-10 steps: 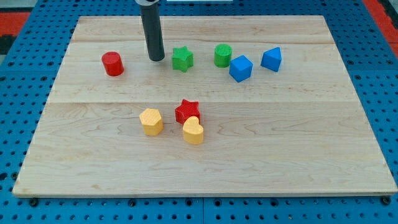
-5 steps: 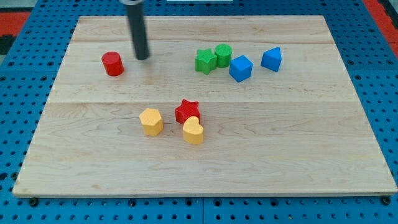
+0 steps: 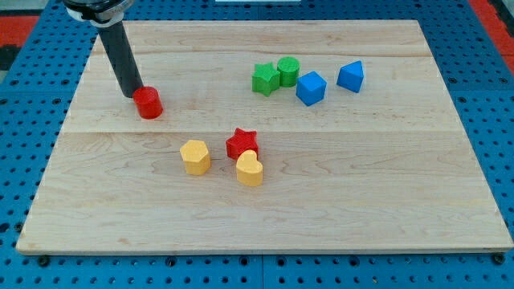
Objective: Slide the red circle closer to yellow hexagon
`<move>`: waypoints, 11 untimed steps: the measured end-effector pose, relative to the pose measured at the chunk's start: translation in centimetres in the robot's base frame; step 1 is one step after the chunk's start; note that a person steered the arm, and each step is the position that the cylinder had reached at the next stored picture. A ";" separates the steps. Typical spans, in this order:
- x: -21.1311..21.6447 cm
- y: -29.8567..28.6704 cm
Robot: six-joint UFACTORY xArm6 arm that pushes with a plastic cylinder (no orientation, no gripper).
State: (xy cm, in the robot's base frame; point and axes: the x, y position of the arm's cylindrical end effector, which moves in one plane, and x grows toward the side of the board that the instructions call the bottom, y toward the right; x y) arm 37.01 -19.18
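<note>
My rod comes down from the view's top left, leaning slightly, and my tip [image 3: 131,94] rests on the board [image 3: 401,209] touching the upper left side of the red circle [image 3: 148,103]. There are no fingers here, just the bare rod end. From the red circle, the yellow hexagon [image 3: 195,156] lies well apart toward the lower right, with the red star [image 3: 241,143] and yellow heart [image 3: 250,169] just past it.
</note>
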 end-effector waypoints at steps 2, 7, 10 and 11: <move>1.6 0.0; 2.9 8.1; 5.1 7.9; 5.1 7.9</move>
